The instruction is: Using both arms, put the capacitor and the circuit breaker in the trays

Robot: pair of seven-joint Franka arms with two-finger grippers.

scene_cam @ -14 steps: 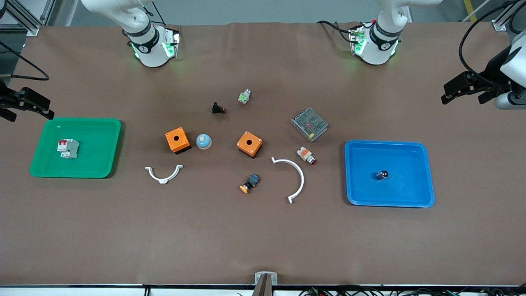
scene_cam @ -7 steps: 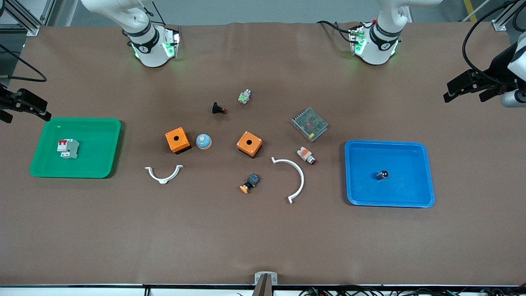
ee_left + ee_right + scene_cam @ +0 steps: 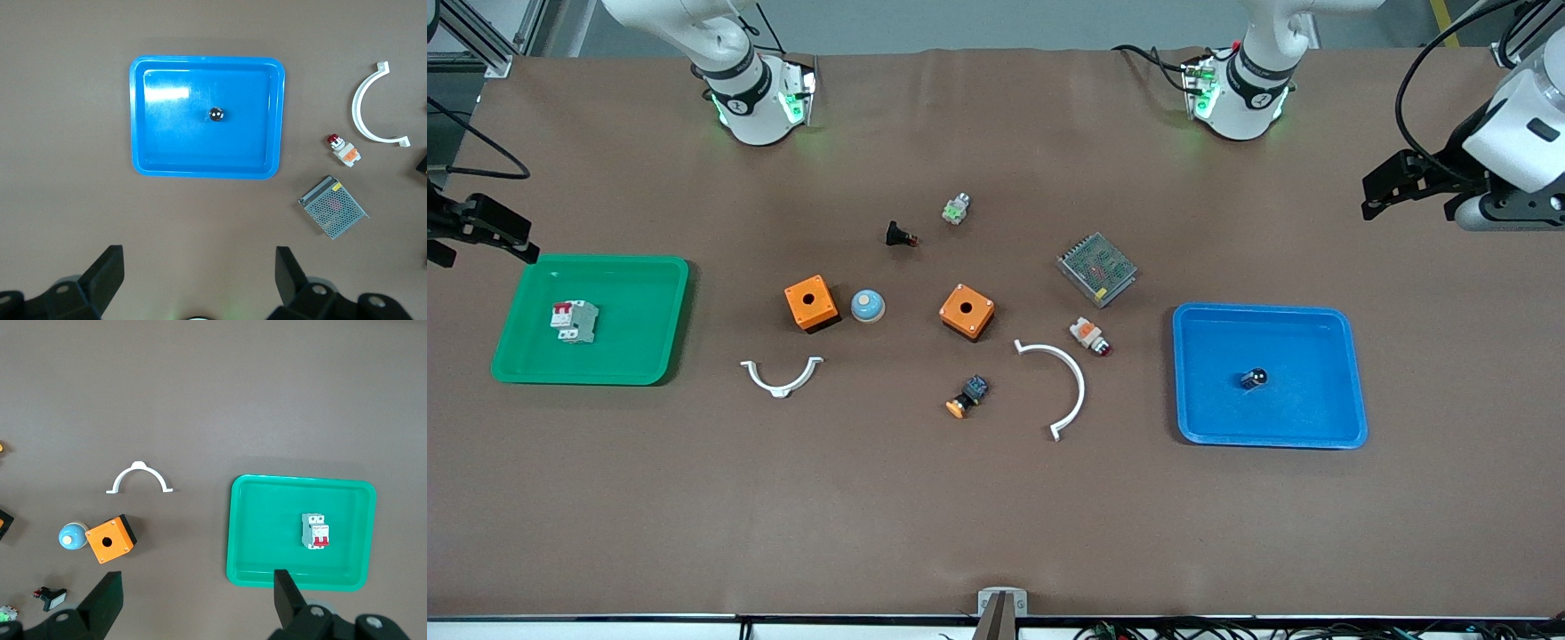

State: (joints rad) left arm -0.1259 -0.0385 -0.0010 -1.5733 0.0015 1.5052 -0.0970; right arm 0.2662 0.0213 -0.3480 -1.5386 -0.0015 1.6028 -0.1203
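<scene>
The capacitor (image 3: 1252, 379), a tiny black cylinder with a shiny top, lies in the blue tray (image 3: 1316, 427); it also shows in the left wrist view (image 3: 216, 115). The circuit breaker (image 3: 575, 321), white-grey with red levers, lies in the green tray (image 3: 640, 356); it also shows in the right wrist view (image 3: 315, 530). My left gripper (image 3: 1409, 212) is open and empty, high over bare table at the left arm's end (image 3: 199, 280). My right gripper (image 3: 480, 244) is open and empty, over the table's edge at the right arm's end, beside the green tray (image 3: 198, 600).
Between the trays lie two orange boxes (image 3: 811, 302) (image 3: 967, 311), a blue dome (image 3: 867, 306), two white curved brackets (image 3: 782, 378) (image 3: 1063, 387), a mesh-covered metal box (image 3: 1097, 268), a white-orange button (image 3: 1089, 335), a black part with a red tip (image 3: 900, 235), a green-white part (image 3: 956, 209) and an orange-black button (image 3: 967, 396).
The left arm's wrist has turned and its gripper has shifted a little toward the table's middle. The right gripper has hardly moved. Both parts stay in their trays.
</scene>
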